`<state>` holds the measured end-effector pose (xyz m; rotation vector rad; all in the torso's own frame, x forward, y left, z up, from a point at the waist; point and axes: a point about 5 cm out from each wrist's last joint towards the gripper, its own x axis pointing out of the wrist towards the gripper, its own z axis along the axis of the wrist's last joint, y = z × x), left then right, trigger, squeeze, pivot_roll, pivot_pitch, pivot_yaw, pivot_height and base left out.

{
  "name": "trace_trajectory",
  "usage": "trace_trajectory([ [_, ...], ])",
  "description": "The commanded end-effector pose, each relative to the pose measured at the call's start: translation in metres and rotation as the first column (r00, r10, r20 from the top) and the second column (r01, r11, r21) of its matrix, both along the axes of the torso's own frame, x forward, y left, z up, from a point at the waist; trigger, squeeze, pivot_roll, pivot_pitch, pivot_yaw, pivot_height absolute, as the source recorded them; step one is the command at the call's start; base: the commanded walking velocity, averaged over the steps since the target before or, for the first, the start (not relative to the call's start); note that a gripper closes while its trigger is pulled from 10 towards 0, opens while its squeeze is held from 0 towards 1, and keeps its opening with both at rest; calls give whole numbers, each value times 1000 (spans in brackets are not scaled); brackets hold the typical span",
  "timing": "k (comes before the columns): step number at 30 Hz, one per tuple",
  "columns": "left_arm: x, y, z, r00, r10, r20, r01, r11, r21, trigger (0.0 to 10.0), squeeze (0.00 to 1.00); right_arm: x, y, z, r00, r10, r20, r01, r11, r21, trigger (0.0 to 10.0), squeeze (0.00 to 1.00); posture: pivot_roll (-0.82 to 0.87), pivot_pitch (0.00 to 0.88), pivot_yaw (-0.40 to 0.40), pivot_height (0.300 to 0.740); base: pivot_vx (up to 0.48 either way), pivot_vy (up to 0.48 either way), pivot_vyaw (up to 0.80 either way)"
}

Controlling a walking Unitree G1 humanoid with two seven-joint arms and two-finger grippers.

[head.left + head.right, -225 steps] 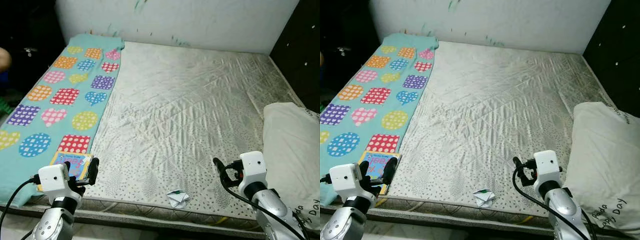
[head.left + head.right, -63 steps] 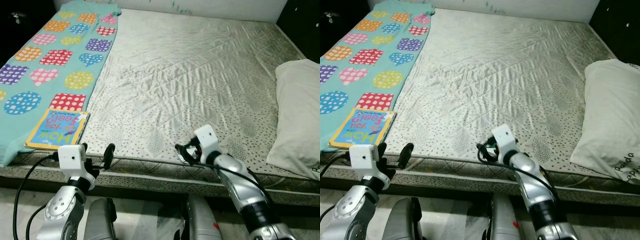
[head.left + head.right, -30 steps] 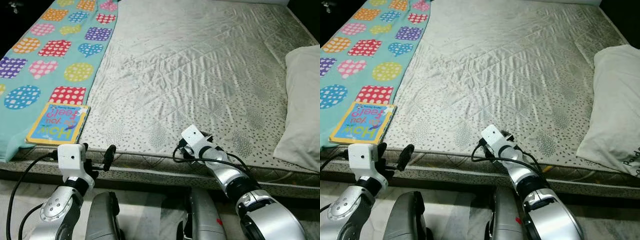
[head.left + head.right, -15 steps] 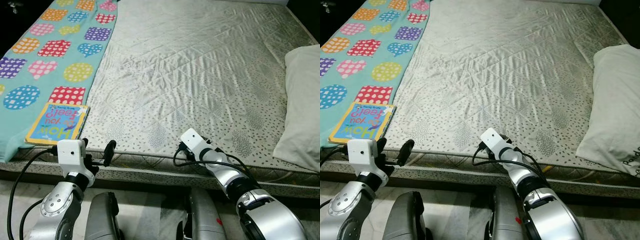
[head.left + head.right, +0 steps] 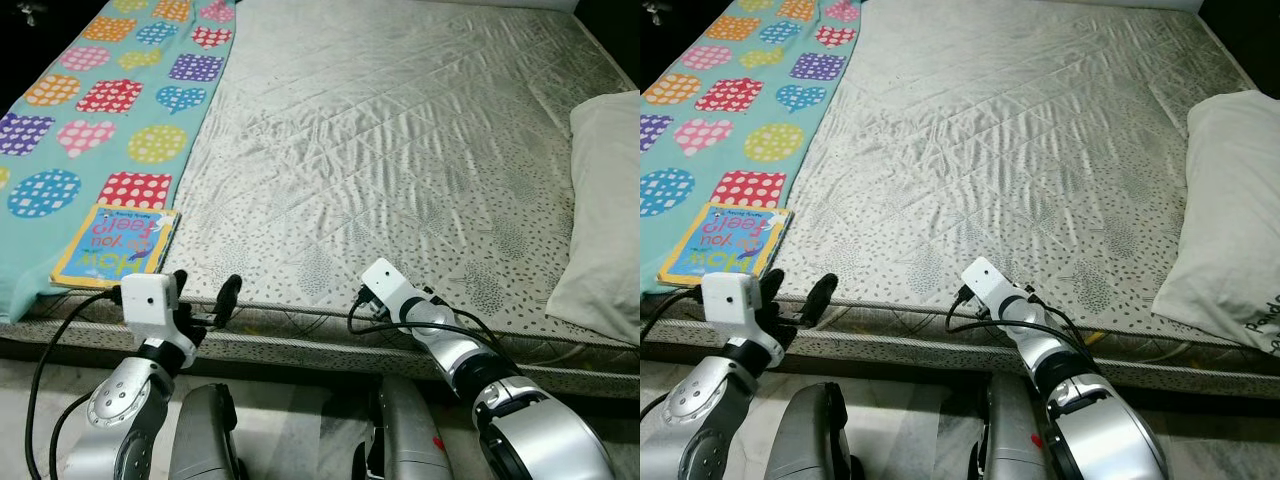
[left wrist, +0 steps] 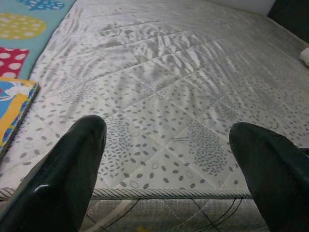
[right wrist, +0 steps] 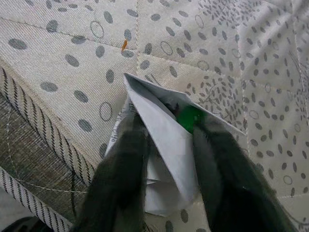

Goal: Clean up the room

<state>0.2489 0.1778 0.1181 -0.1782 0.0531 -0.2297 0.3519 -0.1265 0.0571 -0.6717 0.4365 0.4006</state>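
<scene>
- Right hand [image 7: 166, 159] at the mattress's [image 5: 400, 150] near edge, fingers [image 7: 120, 164] closed around a crumpled white paper [image 7: 164, 140] with a green spot.
- Left hand [image 5: 205, 300] hovers wide open, empty, near the book [image 5: 118, 245] on the turquoise blanket [image 5: 100, 110].

I'm seeing a crumpled white paper scrap [image 7: 166, 159] lying on the satiny quilted cloth mattress [image 5: 400, 150], glossy black plastic fingers [image 6: 63, 179] catching light.

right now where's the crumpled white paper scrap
The crumpled white paper scrap sits between the right end effector's black fingers, at the near edge of the grey dotted mattress, in the right wrist view.
</scene>
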Motion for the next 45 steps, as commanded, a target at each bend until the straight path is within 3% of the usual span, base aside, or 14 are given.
trace_trajectory([
  [1,0,-2,-7,999,-18,-35,18,1000,0,10000,0,1,-4,1,999,-32,-3,32,999,21,0,0,34,115,-48,567,0,0,0],
  [8,0,-10,-12,995,-81,-61,80,996,-29,10000,0,1,-5,0,1000,-25,-3,25,1000,12,0,0,34,88,-59,567,0,0,0],
  [14,-3,-16,-23,984,-129,-126,126,991,-36,10000,0,7,-6,11,995,-63,73,59,997,58,0,0,33,62,-49,567,0,0,0],
  [17,-3,-14,-29,979,-113,-170,108,993,-40,10000,0,11,-7,17,990,-107,91,95,987,133,0,0,33,62,-49,567,0,0,0],
  [20,-5,-7,-34,973,-72,-219,50,993,-102,10000,0,14,-8,25,981,-153,122,122,966,228,0,0,17,50,-37,567,0,0,0],
  [23,-5,-4,-36,972,-63,-224,46,996,-83,10000,0,18,-9,35,969,-192,157,134,937,322,0,0,12,47,-37,567,0,0,0],
  [28,0,-3,-31,982,-44,-182,36,998,-47,10000,0,25,-14,62,931,-257,260,114,880,460,0,0,0,32,-38,567,0,0,0],
  [31,6,-2,-22,992,-4,-123,-2,999,-50,10000,0,23,-22,74,911,-306,277,104,819,564,0,0,-10,15,-41,567,0,0,0],
  [32,8,1,-15,996,39,-78,-43,998,-54,10000,0,19,-29,82,893,-341,294,95,780,618,353,0,-15,5,-44,567,0,0,0],
  [33,9,2,-14,996,53,-67,-57,997,-55,10000,0,17,-32,84,886,-353,301,92,771,631,2392,0,-15,5,-44,567,0,0,0],
  [34,9,3,-13,996,68,-56,-71,996,-54,10000,0,15,-34,87,879,-360,313,83,762,642,2392,0,-21,0,-43,567,0,0,0],
  [35,9,5,-12,995,93,-47,-95,994,-57,10000,0,11,-35,91,871,-370,324,74,750,657,10000,0,-28,0,-39,567,0,0,0],
  [41,6,18,-14,977,209,-36,-211,974,-86,10000,0,-14,-44,101,839,-419,347,52,697,715,10000,0,-49,0,-32,567,0,0,0],
  [45,8,20,-14,974,225,-22,-226,969,-96,10000,0,-32,-47,94,854,-450,261,102,637,764,10000,0,-47,0,-34,567,0,0,0],
])
